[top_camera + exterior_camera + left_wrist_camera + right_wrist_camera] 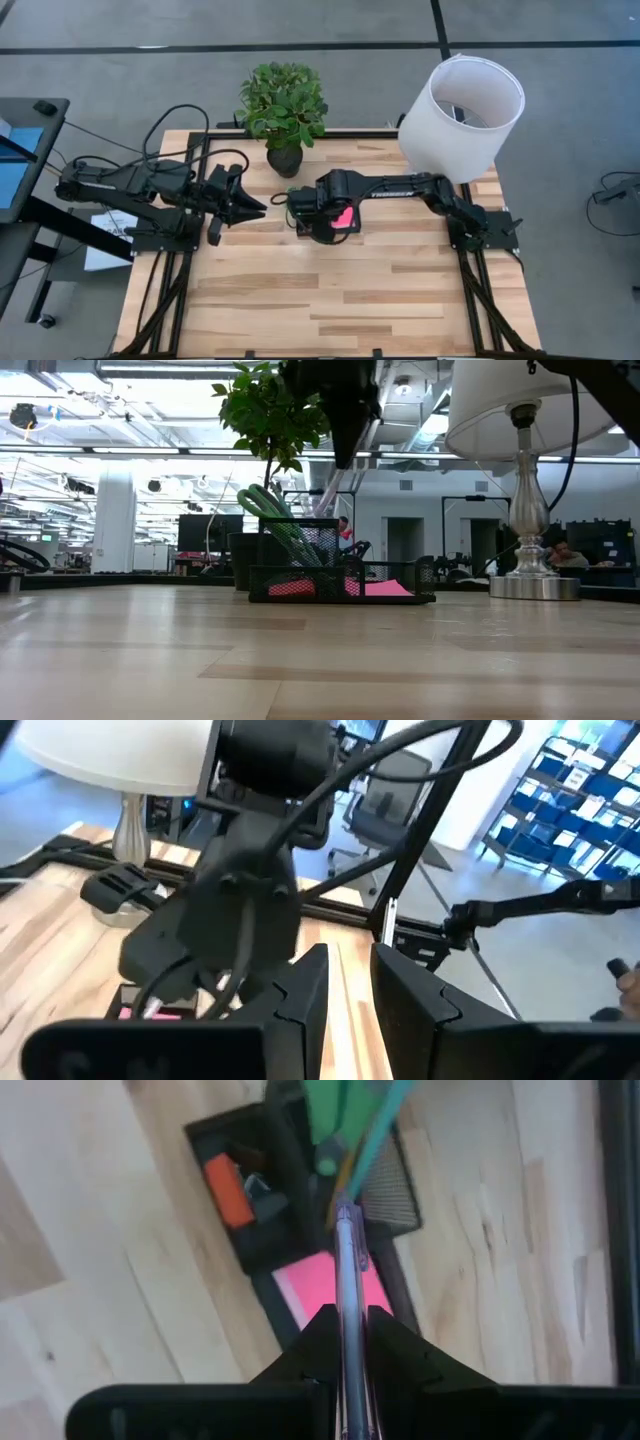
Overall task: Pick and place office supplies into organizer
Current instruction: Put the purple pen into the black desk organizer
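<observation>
While the right claw (345, 1342) hangs directly above the organizer (395, 1190), its fingers are clamped on a thin, pale, translucent pen (348, 1295) pointing down into it. That black mesh tray sits mid-desk (380, 300) near the plant pot (284, 160), holding a pink sticky-note pad (320, 1290), green-handled scissors (275, 520), a teal pencil (385, 1110) and a red bit (228, 1190). Just to the left waits the left claw (258, 209), its fingers slightly apart and holding nothing.

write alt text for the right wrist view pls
The right end effector is shut on a clear pen, pointing it down at a black mesh organizer on the wooden table. A pink sticky-note pad, a red bit, green-handled scissors and a teal pen already sit in it.
</observation>
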{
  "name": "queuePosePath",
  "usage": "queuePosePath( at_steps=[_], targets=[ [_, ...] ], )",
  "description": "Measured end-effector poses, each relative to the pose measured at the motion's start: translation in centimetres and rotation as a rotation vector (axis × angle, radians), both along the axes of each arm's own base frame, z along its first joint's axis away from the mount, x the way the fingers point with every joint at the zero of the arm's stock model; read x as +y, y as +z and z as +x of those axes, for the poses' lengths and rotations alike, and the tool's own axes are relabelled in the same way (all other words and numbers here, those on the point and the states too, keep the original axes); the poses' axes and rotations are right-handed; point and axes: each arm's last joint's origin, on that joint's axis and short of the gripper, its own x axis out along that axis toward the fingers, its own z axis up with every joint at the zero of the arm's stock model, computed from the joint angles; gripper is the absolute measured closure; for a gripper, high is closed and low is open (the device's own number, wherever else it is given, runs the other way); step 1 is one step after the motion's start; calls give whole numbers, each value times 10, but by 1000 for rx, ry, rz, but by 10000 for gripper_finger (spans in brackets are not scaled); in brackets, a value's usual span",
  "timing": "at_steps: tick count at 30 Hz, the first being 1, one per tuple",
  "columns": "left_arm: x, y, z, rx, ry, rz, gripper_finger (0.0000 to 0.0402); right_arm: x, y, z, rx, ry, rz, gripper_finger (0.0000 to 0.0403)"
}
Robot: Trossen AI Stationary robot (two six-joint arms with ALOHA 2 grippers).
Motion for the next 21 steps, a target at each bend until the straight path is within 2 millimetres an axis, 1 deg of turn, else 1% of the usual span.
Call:
queuePosePath(
  at_steps=[6,8,11,15,17,21],
  targets=[
    [0,-4,0,43,1,7,330,-11,-1,1,4,-25,-1,375],
    [0,-5,-1,48,1,7,330,-13,-3,1,11,-31,0,368],
    [0,-6,-1,57,1,9,330,-18,-10,1,31,-41,3,363],
    [0,-5,-1,56,-6,9,330,-21,-21,2,54,-43,23,369],
    [0,-5,-1,56,-7,9,330,-20,-22,4,48,-27,22,367],
    [0,-5,-1,56,-8,10,330,-19,-21,12,-24,35,22,339]
  ],
)
